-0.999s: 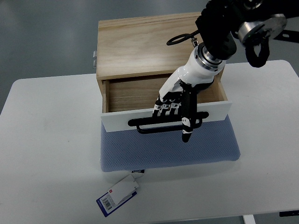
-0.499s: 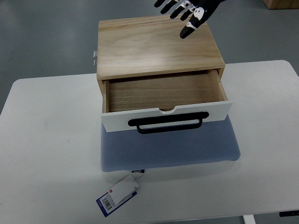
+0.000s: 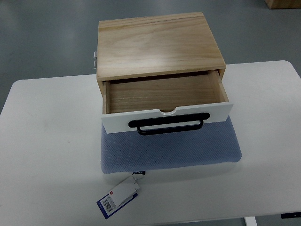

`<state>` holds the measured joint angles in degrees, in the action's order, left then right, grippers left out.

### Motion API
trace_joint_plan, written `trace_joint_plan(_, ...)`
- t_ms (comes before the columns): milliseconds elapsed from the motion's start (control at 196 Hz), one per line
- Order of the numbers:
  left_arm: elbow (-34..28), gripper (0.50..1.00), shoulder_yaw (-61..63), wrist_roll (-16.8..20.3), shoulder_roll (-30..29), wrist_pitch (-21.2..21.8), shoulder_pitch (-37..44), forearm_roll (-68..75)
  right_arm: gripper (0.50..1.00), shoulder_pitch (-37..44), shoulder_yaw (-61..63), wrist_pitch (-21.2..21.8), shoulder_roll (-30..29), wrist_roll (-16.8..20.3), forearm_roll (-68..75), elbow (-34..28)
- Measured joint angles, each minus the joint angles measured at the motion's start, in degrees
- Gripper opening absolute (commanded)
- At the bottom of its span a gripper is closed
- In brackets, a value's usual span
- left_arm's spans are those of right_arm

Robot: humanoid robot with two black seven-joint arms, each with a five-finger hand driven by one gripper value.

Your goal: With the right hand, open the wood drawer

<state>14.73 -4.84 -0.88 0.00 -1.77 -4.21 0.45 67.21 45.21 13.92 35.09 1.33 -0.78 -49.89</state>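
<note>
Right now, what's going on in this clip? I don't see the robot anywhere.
Nothing is being handled at this moment: neither robot hand is in view. The wooden drawer box sits on a blue mat on the white table. Its drawer is pulled out and looks empty, black handle facing the camera. A tag lies near the table's front edge.

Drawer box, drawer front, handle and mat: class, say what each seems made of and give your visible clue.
Box: light unpainted wood, grain lines show.
Drawer front: smooth white, probably painted board.
Handle: black, likely metal or plastic; unclear which.
Mat: blue-grey fabric or mesh, its dotted weave shows.
</note>
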Motion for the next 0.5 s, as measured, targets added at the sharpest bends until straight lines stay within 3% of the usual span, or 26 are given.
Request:
trace_joint_plan(239, 0.1, 1.0, 0.0, 0.0, 0.0, 0.0, 0.0, 0.0, 0.944, -9.8, 19.2, 2.0, -14.5, -2.7, 0.0, 14.2)
trace_joint_plan(499, 0.1, 1.0, 0.0, 0.0, 0.0, 0.1, 0.1, 0.1, 0.946, -16.3, 28.9, 8.5, -23.0, -2.8, -0.1, 20.7)
